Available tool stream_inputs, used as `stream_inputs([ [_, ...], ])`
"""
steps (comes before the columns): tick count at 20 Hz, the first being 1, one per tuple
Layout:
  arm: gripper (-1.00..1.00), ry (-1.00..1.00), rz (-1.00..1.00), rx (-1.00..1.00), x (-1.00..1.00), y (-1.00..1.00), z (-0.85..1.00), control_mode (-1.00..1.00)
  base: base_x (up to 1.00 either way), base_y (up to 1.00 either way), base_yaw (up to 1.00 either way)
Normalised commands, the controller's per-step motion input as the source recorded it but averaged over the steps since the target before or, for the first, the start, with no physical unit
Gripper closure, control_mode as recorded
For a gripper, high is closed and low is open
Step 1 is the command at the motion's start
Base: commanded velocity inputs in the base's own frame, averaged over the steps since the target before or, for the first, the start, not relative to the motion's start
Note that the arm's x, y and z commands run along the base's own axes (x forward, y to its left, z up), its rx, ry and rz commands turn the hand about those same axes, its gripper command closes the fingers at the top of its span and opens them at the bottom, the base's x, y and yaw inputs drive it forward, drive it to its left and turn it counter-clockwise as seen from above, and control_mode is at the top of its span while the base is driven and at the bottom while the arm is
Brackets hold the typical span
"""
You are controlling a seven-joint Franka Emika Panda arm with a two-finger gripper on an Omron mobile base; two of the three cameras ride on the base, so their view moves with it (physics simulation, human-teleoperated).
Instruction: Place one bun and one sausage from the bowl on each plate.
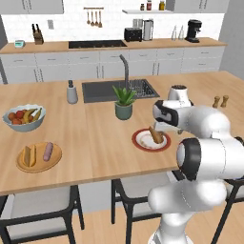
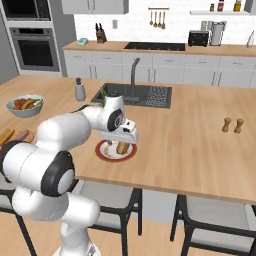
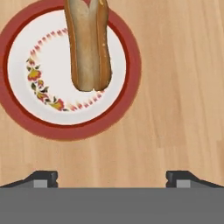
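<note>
The pale red-rimmed plate (image 1: 136, 143) (image 2: 99, 150) (image 3: 65, 129) sits near the island's front edge. A split tan bun (image 1: 156, 135) (image 2: 121, 148) (image 3: 87, 48) rests on it. My gripper (image 1: 164, 128) (image 2: 124, 142) (image 3: 112, 179) hovers just above the plate, open, its fingertips (image 3: 43, 178) spread wide with nothing between them. Far to the left, the tan wooden plate (image 1: 41, 165) (image 2: 6, 142) carries a bun (image 1: 29, 156) and a sausage (image 1: 47, 151). The wide black bowl is out of view.
A white bowl of fruit (image 1: 24, 117) (image 2: 24, 106) stands behind the tan plate. A potted plant (image 1: 124, 102), the sink (image 1: 107, 90) and a grey dispenser (image 1: 71, 93) lie further back. Two small shakers (image 1: 220, 101) (image 2: 232, 125) stand to the right. Stools are tucked under the front edge.
</note>
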Motion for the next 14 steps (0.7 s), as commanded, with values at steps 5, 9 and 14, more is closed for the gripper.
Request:
stream_inputs([
  [5,-1.00,-0.02,0.00,0.00,-0.77,0.09,0.57,-1.00,0.00,0.00,0.00],
  [9,-1.00,-0.04,0.00,0.00,-0.51,0.26,0.78,-1.00,0.00,0.00,0.00],
  [14,-1.00,-0.01,0.00,0.00,-0.66,0.37,0.57,-1.00,0.00,0.00,0.00],
])
